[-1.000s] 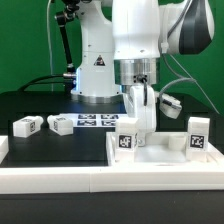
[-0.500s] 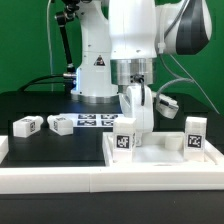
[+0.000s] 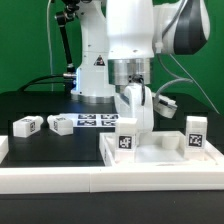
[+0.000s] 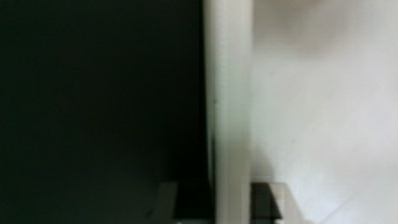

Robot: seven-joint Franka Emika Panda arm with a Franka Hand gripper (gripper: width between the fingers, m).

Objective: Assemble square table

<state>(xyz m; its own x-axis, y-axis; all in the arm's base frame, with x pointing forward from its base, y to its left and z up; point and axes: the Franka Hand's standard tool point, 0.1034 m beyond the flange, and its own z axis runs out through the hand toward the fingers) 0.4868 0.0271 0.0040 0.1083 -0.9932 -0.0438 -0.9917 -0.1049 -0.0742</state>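
The white square slab (image 3: pixel 160 152) lies near the table's front, and two stubby tagged legs (image 3: pixel 126 139) (image 3: pixel 197 135) stand on it. My gripper (image 3: pixel 139 112) reaches down at the slab's far side, just behind the nearer leg. In the wrist view the gripper (image 4: pixel 222 198) is shut on the slab's thin white rim (image 4: pixel 226 90). One dark finger (image 4: pixel 269 200) shows on either side of that rim. Two loose legs (image 3: pixel 27 125) (image 3: pixel 61 124) lie on the black table at the exterior view's left.
The marker board (image 3: pixel 96 122) lies flat in front of the robot's base (image 3: pixel 96 70). Long white border rails (image 3: pixel 90 182) run along the front and the exterior view's left edge. A small white untagged piece (image 3: pixel 166 100) sits on the slab to the gripper's right.
The slab, with both legs on it, has shifted slightly toward the exterior view's left, still held by my shut gripper. The loose legs have not moved.
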